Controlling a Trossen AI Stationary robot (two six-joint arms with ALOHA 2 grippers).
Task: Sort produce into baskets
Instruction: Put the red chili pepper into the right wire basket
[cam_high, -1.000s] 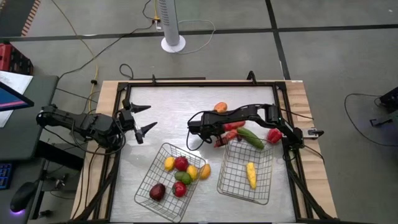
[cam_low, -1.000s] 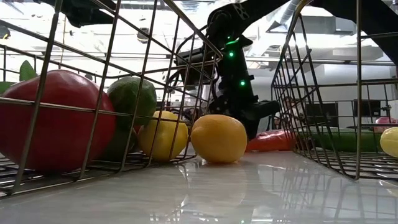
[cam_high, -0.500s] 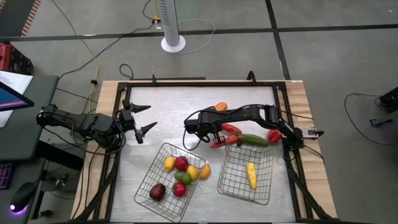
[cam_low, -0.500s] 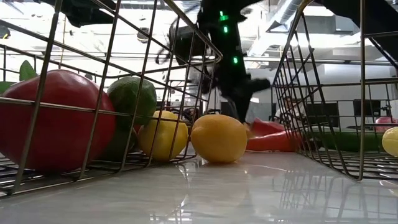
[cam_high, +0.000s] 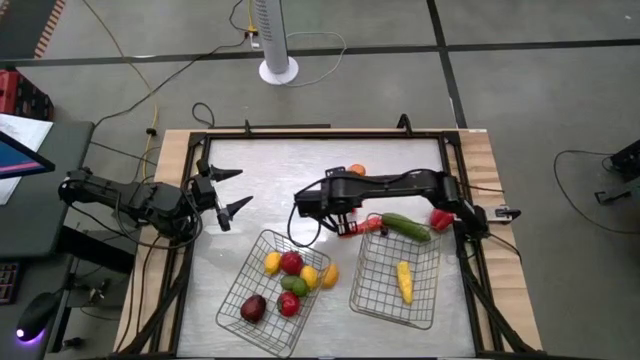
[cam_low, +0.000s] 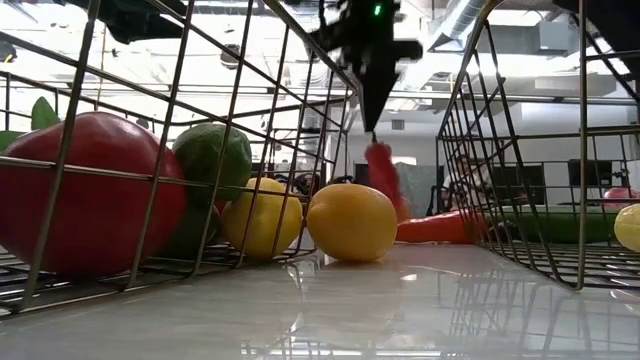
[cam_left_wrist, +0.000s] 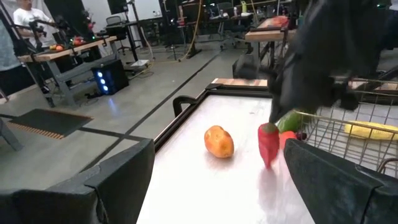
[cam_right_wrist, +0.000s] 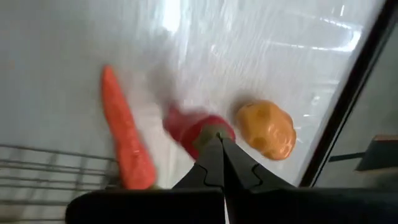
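Red chili: your right gripper (cam_right_wrist: 214, 144), fingers pinched closed on the small red chili's (cam_low: 383, 178) stem, is lifting it up over the bare table.
Left gripper (cam_high: 228, 192): you're waiting wide open, empty, by the table's left edge.

My two arms are dark, near-black jointed links with black cables looping along them. My left gripper (cam_high: 232, 190) ends in two slim pointed black fingers, and seen from its wrist those fingers (cam_left_wrist: 118, 180) are broad matte charcoal slabs with rounded edges. My right gripper (cam_right_wrist: 217, 144) has two tapering black fingers, and a small green light glows on its wrist housing in the low view.
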